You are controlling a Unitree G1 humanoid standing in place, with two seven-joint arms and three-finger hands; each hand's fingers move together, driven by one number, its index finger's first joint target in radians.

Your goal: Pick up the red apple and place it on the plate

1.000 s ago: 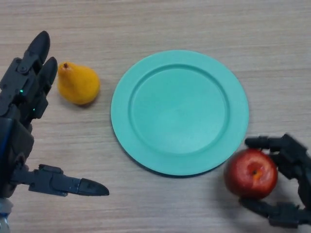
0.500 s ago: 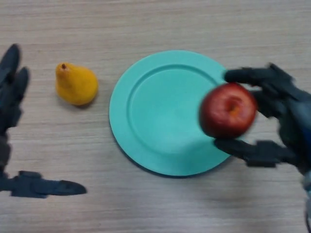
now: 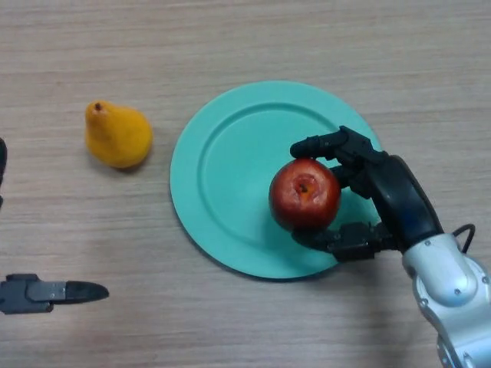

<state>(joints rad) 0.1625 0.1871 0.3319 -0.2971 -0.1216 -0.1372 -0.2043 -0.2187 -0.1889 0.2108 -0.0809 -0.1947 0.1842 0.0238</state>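
Legible text, labels, brands, numbers, signs: none. Surfaces checked: round teal plastic plate (image 3: 230,176), glossy red apple (image 3: 304,194), yellow pear (image 3: 116,136), light wood-grain table (image 3: 245,46), black right hand (image 3: 376,192). No markings readable on any.

The round teal plate (image 3: 230,222) sits mid-table on the light wooden table (image 3: 230,46), and over its right half is the red apple (image 3: 304,194), the black right hand (image 3: 368,192) wrapped round it from the right. The yellow pear (image 3: 116,136) lies just left of the plate. The left hand (image 3: 46,292) shows at the table's left edge.
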